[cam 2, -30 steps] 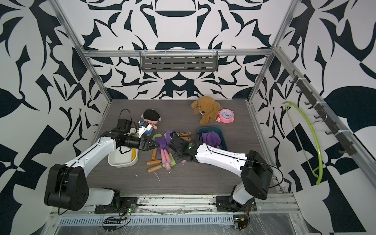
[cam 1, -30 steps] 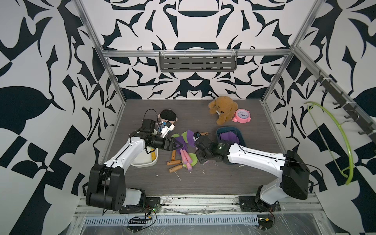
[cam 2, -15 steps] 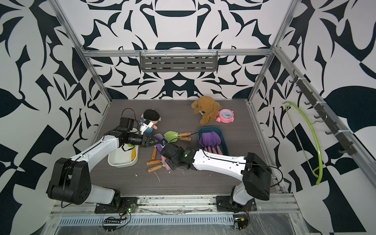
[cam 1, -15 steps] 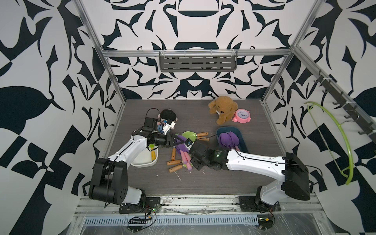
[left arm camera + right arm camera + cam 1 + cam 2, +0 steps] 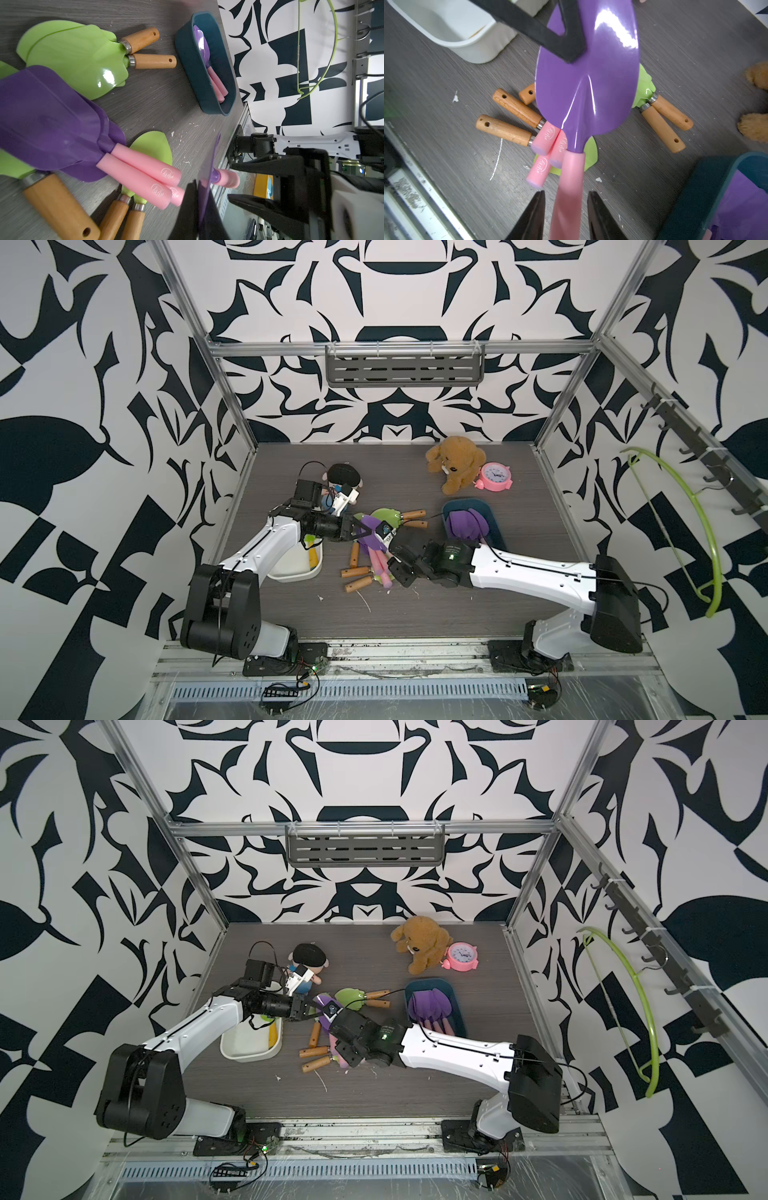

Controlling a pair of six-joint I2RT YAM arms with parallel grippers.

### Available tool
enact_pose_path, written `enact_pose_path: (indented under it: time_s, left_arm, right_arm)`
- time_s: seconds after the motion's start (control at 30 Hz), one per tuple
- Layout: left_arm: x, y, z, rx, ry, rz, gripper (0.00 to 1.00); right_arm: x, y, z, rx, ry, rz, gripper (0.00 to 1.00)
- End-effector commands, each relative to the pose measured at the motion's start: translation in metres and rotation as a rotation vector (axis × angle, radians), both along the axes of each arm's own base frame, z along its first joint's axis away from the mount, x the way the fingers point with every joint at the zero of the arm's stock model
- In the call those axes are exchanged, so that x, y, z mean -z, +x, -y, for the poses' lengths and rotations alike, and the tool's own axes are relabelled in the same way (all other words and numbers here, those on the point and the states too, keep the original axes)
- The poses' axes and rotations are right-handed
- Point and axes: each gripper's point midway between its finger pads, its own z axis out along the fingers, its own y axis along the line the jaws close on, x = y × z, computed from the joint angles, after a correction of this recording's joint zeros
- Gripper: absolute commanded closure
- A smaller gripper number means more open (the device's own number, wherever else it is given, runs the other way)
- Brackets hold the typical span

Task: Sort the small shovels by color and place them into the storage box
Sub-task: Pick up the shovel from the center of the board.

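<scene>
Nearest us, a bare strip of table (image 5: pixel 415 614) runs along the front rail. Beyond it, three purple shovels (image 5: pixel 52 124) and five green shovels (image 5: pixel 79 56) with wooden handles lie heaped between one white box (image 5: pixel 473 52) and one blue storage box (image 5: pixel 191 72), which holds more purple ones. Above the heap is one raised purple shovel (image 5: pixel 587 83). The left end effector (image 5: pixel 363 529) pinches its blade, and the right end effector (image 5: pixel 566 193) is spread around its handle. Farthest stand one doll (image 5: pixel 343 477), one teddy bear (image 5: pixel 453 462) and one clock (image 5: pixel 494 477), with open table between doll and bear.
</scene>
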Motion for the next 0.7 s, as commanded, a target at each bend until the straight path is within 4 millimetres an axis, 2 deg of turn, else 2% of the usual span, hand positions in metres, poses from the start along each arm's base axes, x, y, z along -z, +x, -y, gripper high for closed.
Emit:
enact_pose_path:
  time_s: [0.0,0.07,0.37,0.67]
  left_arm:
    - [-0.015,-0.006,-0.001,0.062,0.017,0.107,1.00]
    - [-0.015,-0.008,-0.002,0.075,0.022,0.122,1.00]
    - [-0.018,-0.012,-0.002,0.087,0.010,0.134,1.00]
    - [-0.020,-0.013,-0.001,0.088,0.001,0.128,1.00]
  right_arm:
    - [-0.024,-0.008,-0.012,-0.018,0.101,-0.098,0.59]
    - [-0.023,-0.011,-0.013,-0.023,0.116,-0.150,0.58]
    - [-0.013,-0.002,-0.007,0.037,0.129,-0.266,0.58]
    - [-0.004,0.002,-0.018,0.041,0.144,-0.325,0.59]
